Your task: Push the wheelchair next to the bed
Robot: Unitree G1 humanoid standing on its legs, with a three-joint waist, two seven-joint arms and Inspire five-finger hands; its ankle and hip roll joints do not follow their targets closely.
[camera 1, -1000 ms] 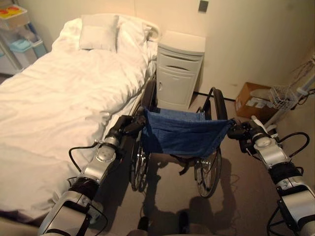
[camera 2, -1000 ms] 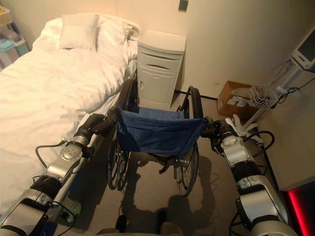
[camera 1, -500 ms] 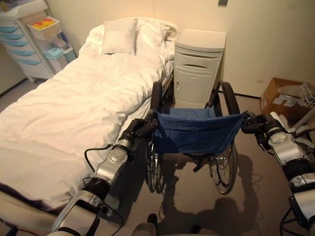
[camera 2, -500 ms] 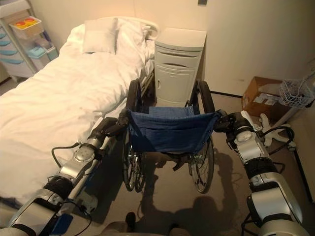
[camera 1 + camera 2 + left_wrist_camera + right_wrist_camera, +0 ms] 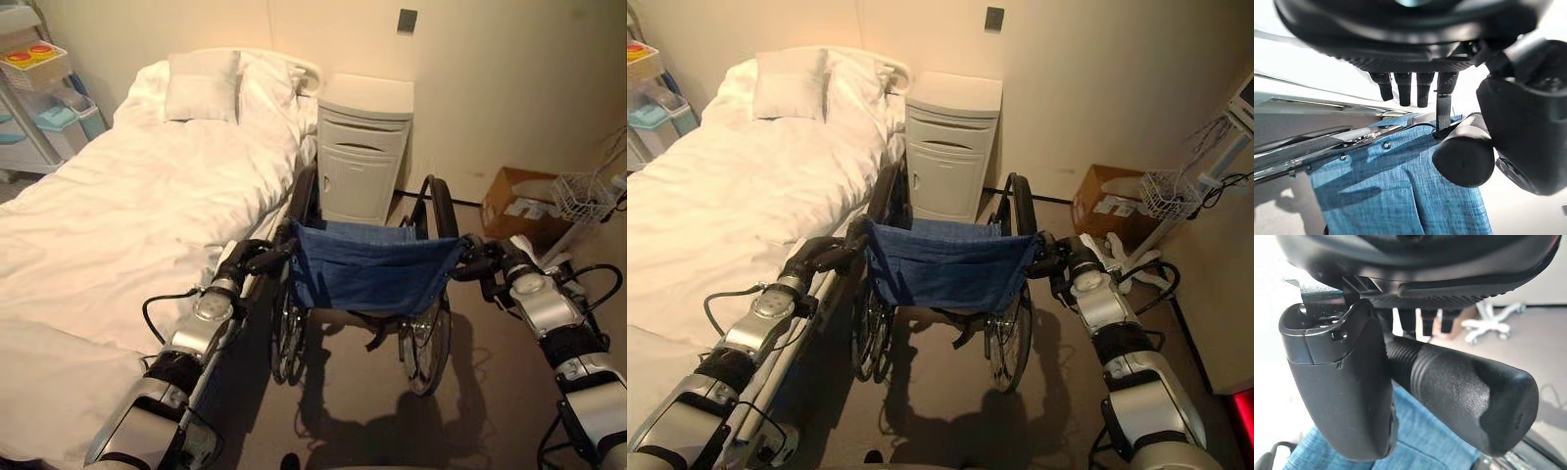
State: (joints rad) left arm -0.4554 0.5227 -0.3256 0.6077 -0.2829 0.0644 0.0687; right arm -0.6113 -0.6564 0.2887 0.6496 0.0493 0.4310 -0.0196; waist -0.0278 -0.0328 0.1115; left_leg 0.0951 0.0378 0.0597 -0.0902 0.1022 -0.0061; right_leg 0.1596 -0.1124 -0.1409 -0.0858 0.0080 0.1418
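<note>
The left robot hand (image 5: 245, 262) is letting go of the wheelchair's (image 5: 370, 279) left push handle (image 5: 1463, 155); the right robot hand (image 5: 487, 264) is letting go of the right push handle (image 5: 1459, 396). The wheelchair stands just beside the bed's (image 5: 127, 206) edge, facing a white cabinet (image 5: 361, 149). A cardboard box (image 5: 517, 204) holds what seem to be white packets. The wrist views show each hand up close.
</note>
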